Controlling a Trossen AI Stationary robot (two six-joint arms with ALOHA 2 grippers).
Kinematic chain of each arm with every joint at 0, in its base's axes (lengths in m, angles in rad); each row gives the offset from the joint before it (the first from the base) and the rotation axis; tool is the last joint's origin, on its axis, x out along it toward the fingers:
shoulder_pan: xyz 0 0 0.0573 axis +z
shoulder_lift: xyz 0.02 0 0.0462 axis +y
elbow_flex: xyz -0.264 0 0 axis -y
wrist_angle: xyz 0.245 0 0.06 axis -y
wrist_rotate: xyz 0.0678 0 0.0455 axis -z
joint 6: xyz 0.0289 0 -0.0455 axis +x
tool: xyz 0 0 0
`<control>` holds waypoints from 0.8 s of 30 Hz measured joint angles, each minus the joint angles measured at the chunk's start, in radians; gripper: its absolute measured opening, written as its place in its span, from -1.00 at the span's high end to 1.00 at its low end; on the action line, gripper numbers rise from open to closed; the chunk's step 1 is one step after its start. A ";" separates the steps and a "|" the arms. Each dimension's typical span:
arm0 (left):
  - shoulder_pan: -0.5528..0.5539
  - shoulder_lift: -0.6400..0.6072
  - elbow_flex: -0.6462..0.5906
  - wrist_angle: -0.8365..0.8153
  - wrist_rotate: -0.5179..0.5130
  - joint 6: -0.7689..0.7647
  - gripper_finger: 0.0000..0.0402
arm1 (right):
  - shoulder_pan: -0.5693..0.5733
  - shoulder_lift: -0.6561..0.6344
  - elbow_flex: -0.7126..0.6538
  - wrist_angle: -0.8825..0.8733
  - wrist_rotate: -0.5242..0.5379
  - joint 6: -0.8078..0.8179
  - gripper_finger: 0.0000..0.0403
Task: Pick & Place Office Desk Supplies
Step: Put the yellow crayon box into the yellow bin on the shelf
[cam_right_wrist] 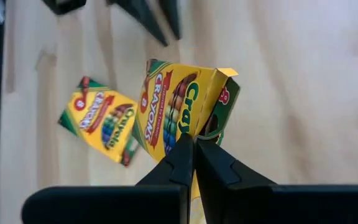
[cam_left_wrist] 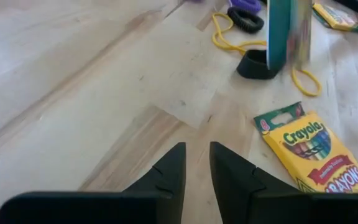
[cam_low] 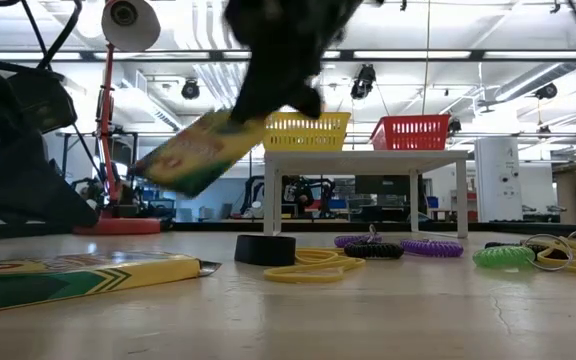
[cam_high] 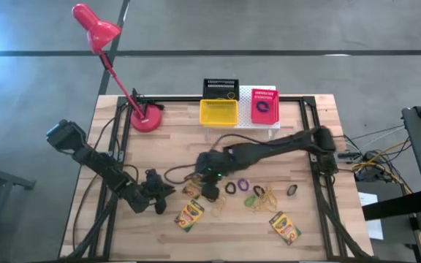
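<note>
My right gripper (cam_right_wrist: 193, 152) is clamped on one crayon box (cam_right_wrist: 179, 112), lifted clear of the table, on the near side of the white riser (cam_high: 258, 124). My left gripper (cam_left_wrist: 196, 168) waits farther out, fingers slightly apart, empty. Two more crayon boxes (cam_high: 189, 215) (cam_high: 284, 226), rings (cam_high: 242, 184) and rubber bands (cam_high: 265, 196) lie loose below. The yellow basket (cam_high: 218, 112) looks empty, so most sorting seems undone.

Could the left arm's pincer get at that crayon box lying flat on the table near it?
Probably yes: the left pincer is empty, slightly parted, and only bare wood lies between it and the crayon box.
</note>
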 joint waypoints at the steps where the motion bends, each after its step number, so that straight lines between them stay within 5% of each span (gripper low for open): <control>1: 0.000 0.000 0.000 0.000 -0.009 0.001 0.62 | 0.011 -0.045 -0.034 0.020 0.051 0.013 0.96; 13: 0.032 -0.001 0.001 0.008 -0.127 0.046 0.61 | -0.002 -0.495 -0.219 0.124 0.627 0.057 0.96; 19: 0.078 -0.002 0.001 0.015 -0.130 0.082 0.61 | -0.133 -0.497 -0.170 -0.018 0.630 0.113 0.96; 24: 0.093 -0.002 0.001 0.012 -0.130 0.082 0.61 | -0.226 -0.436 -0.114 -0.101 0.501 0.159 0.96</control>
